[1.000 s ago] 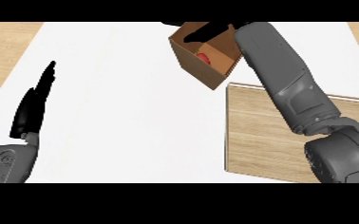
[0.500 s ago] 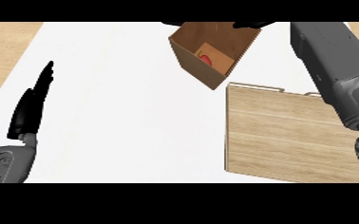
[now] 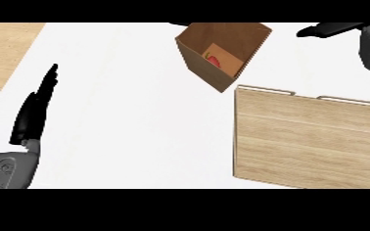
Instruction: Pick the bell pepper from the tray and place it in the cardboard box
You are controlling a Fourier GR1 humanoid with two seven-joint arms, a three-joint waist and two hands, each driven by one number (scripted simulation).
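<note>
White counter [image 3: 130,103]; square cardboard box [image 3: 239,39]; slatted wooden tray [image 3: 300,137].

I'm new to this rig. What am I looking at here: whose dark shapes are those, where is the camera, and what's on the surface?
The camera sits at a humanoid robot's head, looking steeply down at a white counter. The black shape at the left is its left hand, open, fingers up, resting. Its right hand shows at the upper right edge, open and holding nothing. On the counter stand an open cardboard box with a red bell pepper inside, and a bare wooden tray.
</note>
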